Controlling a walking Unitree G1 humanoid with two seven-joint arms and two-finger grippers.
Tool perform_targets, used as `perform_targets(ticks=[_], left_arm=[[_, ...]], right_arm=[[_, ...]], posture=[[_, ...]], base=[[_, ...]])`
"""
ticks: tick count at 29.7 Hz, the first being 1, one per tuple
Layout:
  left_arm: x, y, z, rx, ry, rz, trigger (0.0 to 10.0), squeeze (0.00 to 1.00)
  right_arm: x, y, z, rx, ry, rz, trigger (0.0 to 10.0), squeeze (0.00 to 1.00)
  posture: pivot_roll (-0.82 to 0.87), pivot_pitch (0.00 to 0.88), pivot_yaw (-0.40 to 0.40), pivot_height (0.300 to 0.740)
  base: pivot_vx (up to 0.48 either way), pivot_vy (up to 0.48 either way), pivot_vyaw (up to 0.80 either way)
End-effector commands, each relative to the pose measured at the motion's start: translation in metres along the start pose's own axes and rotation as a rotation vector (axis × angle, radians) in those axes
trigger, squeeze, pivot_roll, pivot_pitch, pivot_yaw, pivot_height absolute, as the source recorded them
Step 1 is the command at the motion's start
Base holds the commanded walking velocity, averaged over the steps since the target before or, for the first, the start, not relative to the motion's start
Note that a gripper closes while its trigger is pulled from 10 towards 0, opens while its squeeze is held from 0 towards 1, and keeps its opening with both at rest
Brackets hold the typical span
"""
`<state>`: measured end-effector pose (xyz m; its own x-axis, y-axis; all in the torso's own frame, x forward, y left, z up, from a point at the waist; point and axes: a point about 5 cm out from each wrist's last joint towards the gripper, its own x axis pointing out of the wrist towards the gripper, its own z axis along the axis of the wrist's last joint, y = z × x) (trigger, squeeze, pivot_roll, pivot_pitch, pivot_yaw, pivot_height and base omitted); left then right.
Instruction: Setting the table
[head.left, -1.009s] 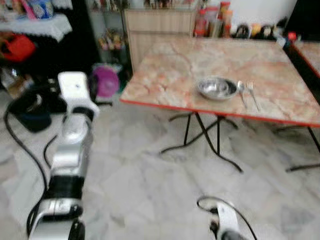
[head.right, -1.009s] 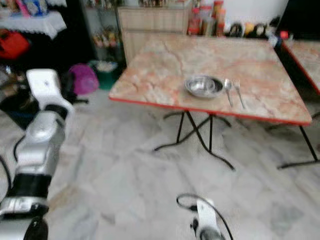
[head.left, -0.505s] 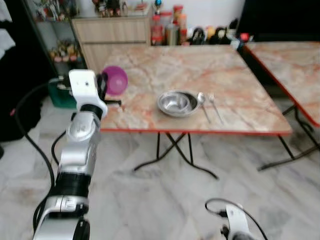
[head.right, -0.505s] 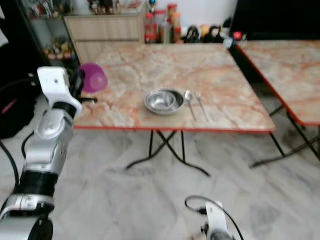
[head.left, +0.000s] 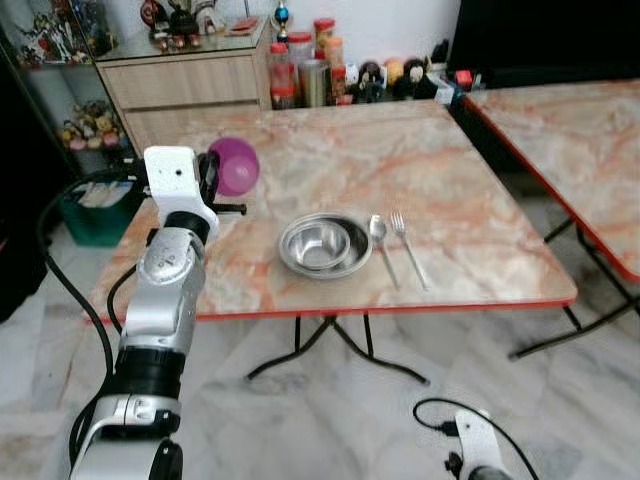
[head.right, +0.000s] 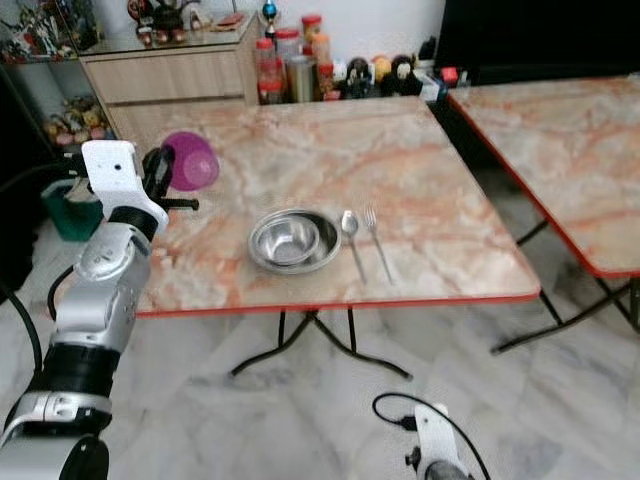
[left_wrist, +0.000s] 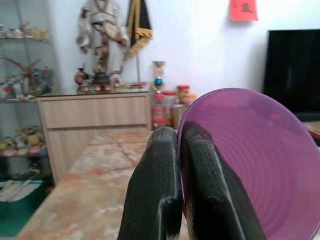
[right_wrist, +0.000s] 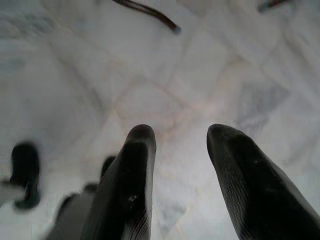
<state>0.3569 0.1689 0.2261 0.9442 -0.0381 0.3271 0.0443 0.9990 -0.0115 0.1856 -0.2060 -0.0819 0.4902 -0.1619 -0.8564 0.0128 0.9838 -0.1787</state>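
While your left gripper pinches the purple bowl by its rim above the table, treat it as light, slick plastic (likely to swivel). Right gripper hangs low, fingers apart.

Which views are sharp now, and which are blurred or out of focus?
Left eye view: sharp; steel bowl, spoon and fork have crisp edges. Left wrist view: purple bowl and fingers clear, shelf behind soft. Right wrist view: floor smeared, fingers clear.
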Motion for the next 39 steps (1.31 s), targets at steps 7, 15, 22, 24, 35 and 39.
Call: perform_targets(ticks=[7,15,22,24,35,39], left_arm=[[0.000,0.010,0.005,0.027,-0.013,0.023,10.0,0.00],[0.000,0.011,-0.003,0.039,0.044,0.016,10.0,0.00],[0.002,0.002,-0.017,-0.015,0.167,-0.036,10.0,0.00],[0.002,0.000,-0.020,-0.033,0.192,-0.044,10.0,0.00],[0.016,-0.027,-0.046,-0.047,0.453,-0.119,10.0,0.00],[0.022,-0.033,-0.051,-0.030,0.522,-0.106,10.0,0.00]], right_arm=[[0.000,0.010,0.005,-0.006,-0.012,0.029,10.0,0.00],[0.000,0.011,0.005,-0.007,-0.013,0.031,10.0,0.00],[0.000,0.012,0.005,-0.001,-0.014,0.035,10.0,0.00],[0.000,0.012,0.005,-0.002,-0.014,0.035,10.0,0.00],[0.000,0.014,0.006,-0.002,-0.018,0.041,10.0,0.00],[0.000,0.014,0.006,-0.002,-0.017,0.041,10.0,0.00]], posture=[[0.08,0.000,0.025,0.740],[0.08,0.000,0.026,0.740],[0.08,0.000,0.034,0.740],[0.08,0.000,0.035,0.740],[0.08,0.000,0.040,0.740],[0.08,0.000,0.041,0.740]], base=[[0.480,0.000,0.00],[0.420,0.000,0.00],[0.000,0.000,0.00],[0.000,0.000,0.00],[0.000,0.000,0.00],[0.000,0.000,0.00]])
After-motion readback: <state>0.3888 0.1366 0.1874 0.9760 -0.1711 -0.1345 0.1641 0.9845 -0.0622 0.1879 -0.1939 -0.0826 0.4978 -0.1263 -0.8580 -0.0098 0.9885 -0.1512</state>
